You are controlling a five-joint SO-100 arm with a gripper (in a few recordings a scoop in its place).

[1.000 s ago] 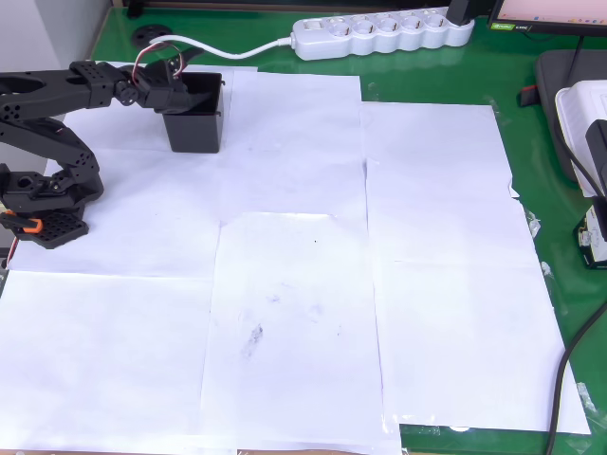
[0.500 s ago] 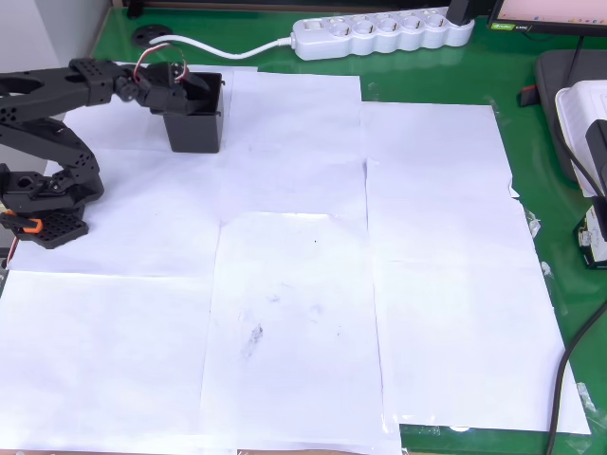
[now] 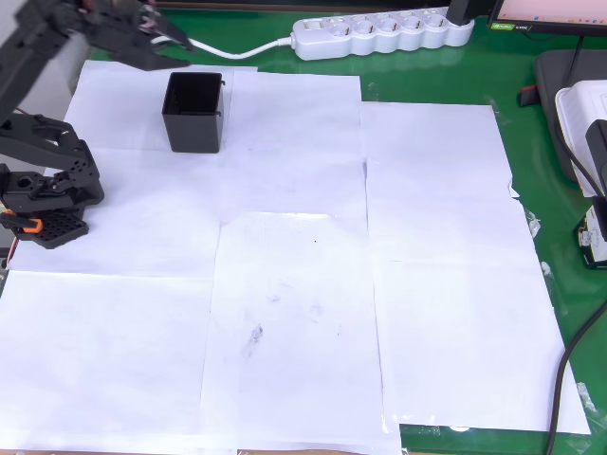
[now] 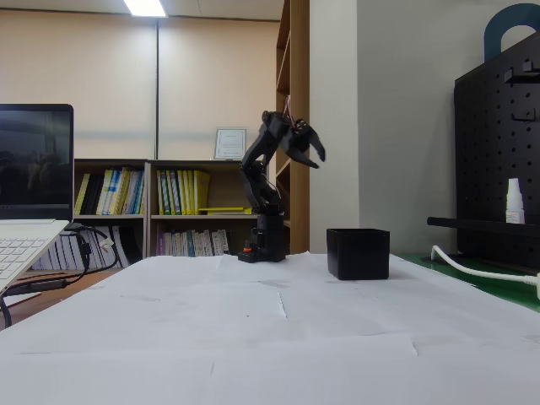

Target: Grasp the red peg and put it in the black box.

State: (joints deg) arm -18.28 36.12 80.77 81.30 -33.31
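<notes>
on white paper, upper left: box, with gripper raised above

on the paper sheets (image 3: 285, 284), in the upper left of the overhead view, stands the box (image 3: 194, 112), upright, open side up, its inside dark. peg: cannot be made out; whether it lies inside the box cannot be told. fixed view: box (image 4: 359, 253) sits on the paper (image 4: 253, 321), right of the arm's base, apart from it.

gripper (image 4: 310, 152): lifted well above the table, clear of the box, pointing down and to the right in the fixed view; the two fingers are spread with a gap between the tips, nothing seen between them. overhead view: gripper (image 3: 163, 36) at the top left edge, beyond the box's far side, too blurred there to judge the fingers.

arm (image 3: 43, 161): black, base at the left edge of the paper, an orange part low on the base.

surroundings, overhead: green table (image 3: 427, 85) under the sheets; white power strip (image 3: 384, 33) along the top edge with a white cable (image 3: 237, 47) running left. fixed view: laptop (image 4: 34, 194) at left, bookshelves (image 4: 169, 207) behind, black pegboard (image 4: 498, 143) at right.
</notes>
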